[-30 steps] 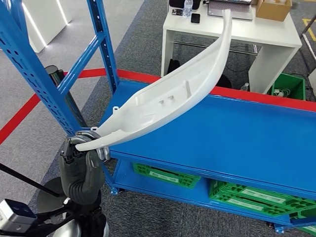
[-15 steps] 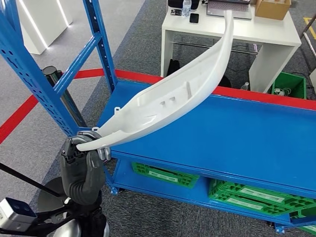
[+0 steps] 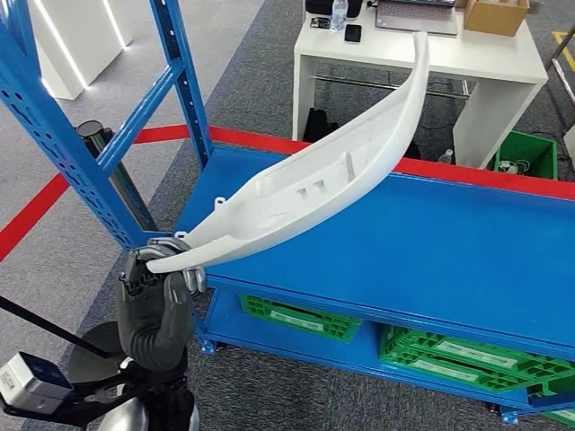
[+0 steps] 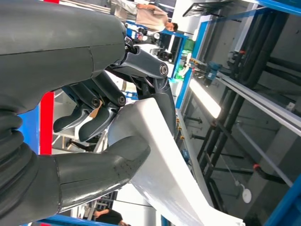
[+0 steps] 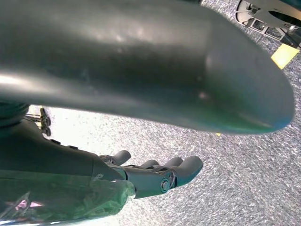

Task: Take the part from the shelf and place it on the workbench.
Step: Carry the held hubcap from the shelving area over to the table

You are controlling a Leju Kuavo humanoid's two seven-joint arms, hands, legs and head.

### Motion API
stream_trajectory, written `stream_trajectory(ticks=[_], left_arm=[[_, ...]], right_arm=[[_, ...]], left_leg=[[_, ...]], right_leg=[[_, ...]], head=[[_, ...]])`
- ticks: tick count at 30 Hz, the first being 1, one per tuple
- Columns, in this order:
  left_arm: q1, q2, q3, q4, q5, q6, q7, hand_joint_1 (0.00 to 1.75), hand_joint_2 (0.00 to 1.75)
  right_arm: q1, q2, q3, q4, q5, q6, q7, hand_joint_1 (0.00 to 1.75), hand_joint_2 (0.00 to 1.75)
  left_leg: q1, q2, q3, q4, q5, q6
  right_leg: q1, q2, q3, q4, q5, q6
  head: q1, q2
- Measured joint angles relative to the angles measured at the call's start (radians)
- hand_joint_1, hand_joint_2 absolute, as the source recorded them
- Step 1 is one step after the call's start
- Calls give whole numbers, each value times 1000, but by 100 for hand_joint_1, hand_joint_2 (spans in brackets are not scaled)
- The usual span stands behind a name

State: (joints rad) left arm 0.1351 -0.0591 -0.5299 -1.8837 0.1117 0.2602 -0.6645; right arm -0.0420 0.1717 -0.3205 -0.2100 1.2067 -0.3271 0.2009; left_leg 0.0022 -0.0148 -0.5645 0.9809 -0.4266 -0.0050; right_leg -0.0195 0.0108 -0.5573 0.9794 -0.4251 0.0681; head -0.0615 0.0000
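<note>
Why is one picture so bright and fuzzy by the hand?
Right wrist view: the right hand hangs over speckled floor, with white glare washing out the lower part. Head view: sharp and evenly lit, the left hand gripping the white part.

Smooth matt white plastic part (image 3: 319, 184), glossy blue painted metal shelf (image 3: 447, 242), rough grey carpet floor (image 3: 264, 54)

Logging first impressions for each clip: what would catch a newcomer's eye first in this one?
The long, curved white plastic part dominates, held up at one narrow end by the left robot hand and arching over the bright blue metal shelf. Behind the shelf, a red barrier belt runs in front of a white table. The right robot hand hangs over grey carpet, holding nothing.
</note>
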Motion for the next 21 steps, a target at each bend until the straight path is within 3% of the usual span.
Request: stream_trajectory(ticks=[14,17,21], left_arm=[[0,8,0,27,-1,0,18,175,175],[0,8,0,29,-1,0,19,175,175],[-1,8,0,30,-1,0,21,175,175]], right_arm=[[1,0,-16,0,-2,-2,0,0,0],[1,1,-18,0,-2,-2,0,0,0],[2,1,-21,0,-2,-4,0,0,0]], left_leg=[[-5,0,0,1,-2,3],[-10,0,-1,3,-5,8],[-10,2,1,-6,8,24]], right_leg=[[-4,0,1,-1,1,2],[-9,0,1,-2,2,7],[-13,-1,-3,4,-5,19]], head=[[0,0],[0,0],[0,0]])
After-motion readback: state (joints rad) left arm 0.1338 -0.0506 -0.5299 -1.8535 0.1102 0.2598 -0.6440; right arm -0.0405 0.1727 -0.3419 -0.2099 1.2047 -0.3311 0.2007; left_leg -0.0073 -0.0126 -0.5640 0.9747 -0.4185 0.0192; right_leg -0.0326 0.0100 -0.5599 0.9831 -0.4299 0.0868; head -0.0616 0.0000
